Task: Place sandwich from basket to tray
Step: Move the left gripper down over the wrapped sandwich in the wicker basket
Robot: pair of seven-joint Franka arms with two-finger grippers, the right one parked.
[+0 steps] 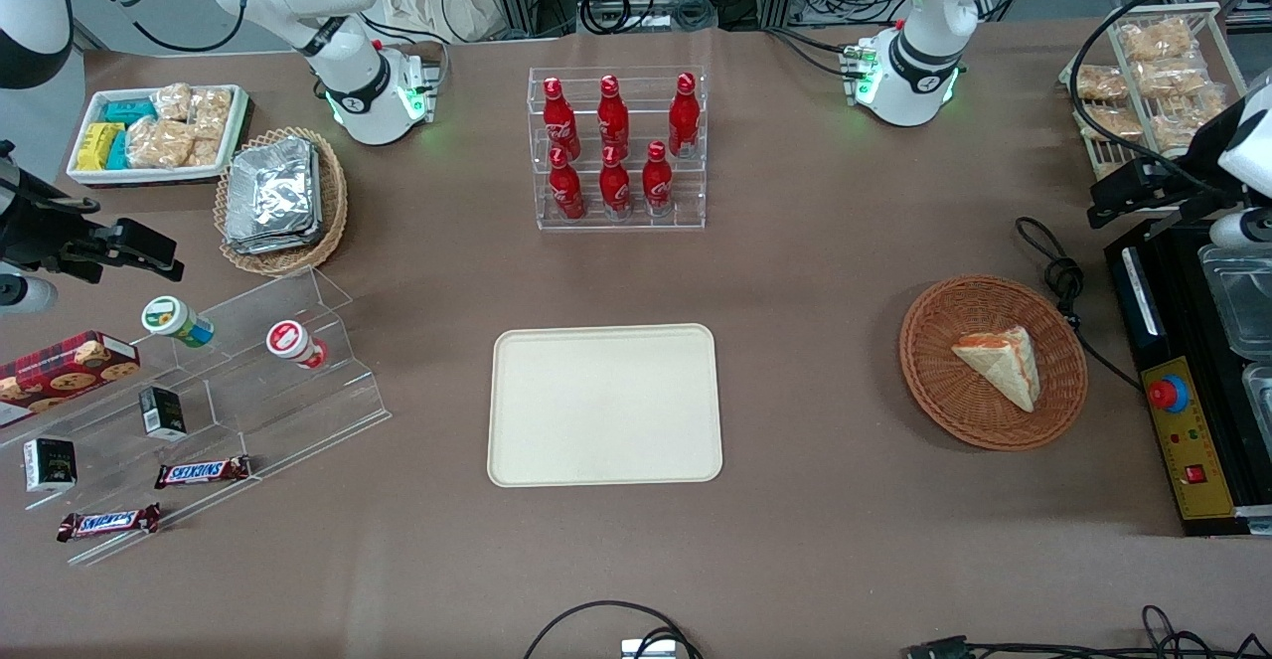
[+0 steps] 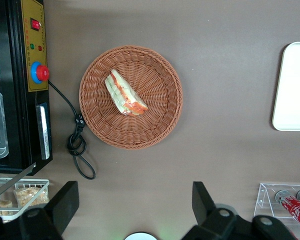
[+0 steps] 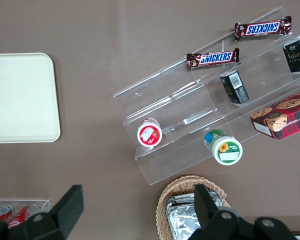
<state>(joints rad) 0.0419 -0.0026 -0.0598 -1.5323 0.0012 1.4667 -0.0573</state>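
Note:
The sandwich (image 1: 1004,361), a triangular wedge with red-orange and green filling on its edge, lies in the reddish-brown wicker basket (image 1: 949,418) toward the working arm's end of the table. The left wrist view shows the sandwich (image 2: 124,93) in the basket (image 2: 157,125) from above. The cream tray (image 1: 604,406) lies bare at the table's middle, beside the basket; its edge shows in the left wrist view (image 2: 294,87). My left gripper (image 1: 1118,200) hangs high above the table, farther from the front camera than the basket, apart from it. Its jaws (image 2: 134,200) are wide open and empty.
A black appliance (image 1: 1183,420) with a red button and a looped cable (image 1: 1061,276) sits beside the basket. A wire rack of bagged snacks (image 1: 1153,73) stands farther back. A clear rack of red bottles (image 1: 618,147) stands farther back than the tray. An acrylic snack shelf (image 1: 199,411) is at the parked arm's end.

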